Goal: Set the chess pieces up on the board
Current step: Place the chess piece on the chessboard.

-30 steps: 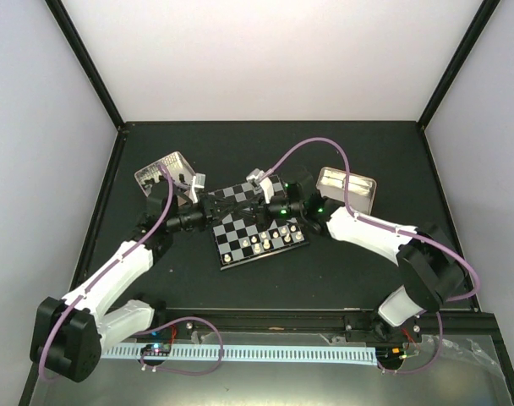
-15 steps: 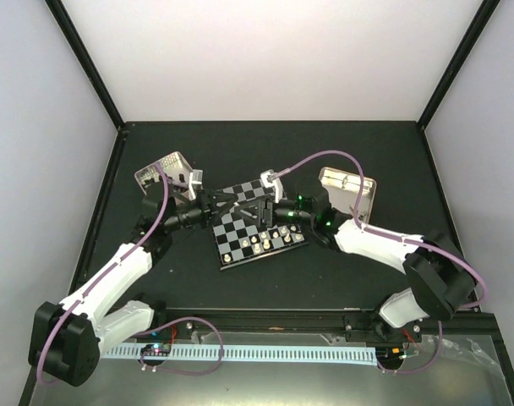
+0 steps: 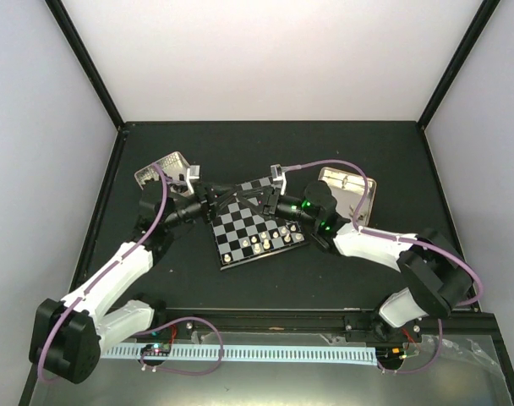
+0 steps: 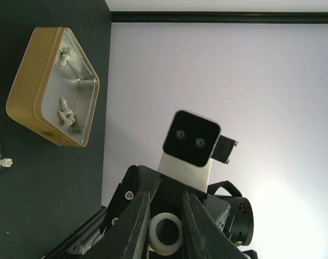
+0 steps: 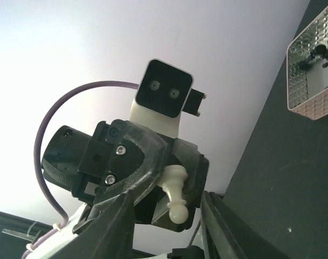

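Note:
The board (image 3: 250, 222) lies mid-table with a row of cream-white chess pieces (image 3: 259, 244) along its near edge. My left gripper (image 3: 228, 197) and right gripper (image 3: 255, 200) face each other tip to tip above the board's far edge. The left gripper (image 4: 165, 226) is shut on a white pawn (image 4: 165, 233). The right wrist view shows that pawn (image 5: 175, 193) gripped at its base, head towards my right gripper (image 5: 166, 216). The right gripper's jaws stand wide open either side of the pawn's head, not touching it.
A tan box (image 3: 348, 191) holding white pieces stands right of the board and also shows in the left wrist view (image 4: 24, 91). A pinkish tray (image 3: 162, 167) stands to the left; in the right wrist view (image 5: 293, 59) it holds black pieces. Cables arc over both wrists.
The right gripper has moved a little to the right, still turned towards the left gripper. The left gripper has drawn back a little to the board's far left corner.

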`<state>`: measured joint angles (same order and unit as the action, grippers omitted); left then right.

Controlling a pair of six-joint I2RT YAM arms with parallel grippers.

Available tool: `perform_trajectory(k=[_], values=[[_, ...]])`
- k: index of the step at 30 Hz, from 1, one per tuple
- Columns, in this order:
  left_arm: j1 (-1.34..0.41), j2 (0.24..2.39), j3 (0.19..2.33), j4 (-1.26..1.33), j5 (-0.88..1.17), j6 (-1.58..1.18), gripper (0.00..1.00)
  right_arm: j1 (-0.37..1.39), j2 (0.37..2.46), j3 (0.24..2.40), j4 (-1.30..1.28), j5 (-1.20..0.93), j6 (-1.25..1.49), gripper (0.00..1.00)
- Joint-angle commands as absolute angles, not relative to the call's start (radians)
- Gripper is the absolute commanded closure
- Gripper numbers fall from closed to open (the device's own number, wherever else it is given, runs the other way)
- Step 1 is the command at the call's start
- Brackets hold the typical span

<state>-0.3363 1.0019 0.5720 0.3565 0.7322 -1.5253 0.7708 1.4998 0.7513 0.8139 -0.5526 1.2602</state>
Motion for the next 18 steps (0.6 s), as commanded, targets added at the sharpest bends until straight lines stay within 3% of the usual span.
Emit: perform_trajectory(k=[1,18], values=[[-0.342,1.022,0.593,0.425,0.713,-1.587,0.97,0.77,1.504,0.764,0.87,-0.526,1.345,0.7],[-0.342,1.022,0.584,0.423,0.712,-1.591,0.95,0.771,1.502,0.814,0.809,-0.521,1.355,0.96]])
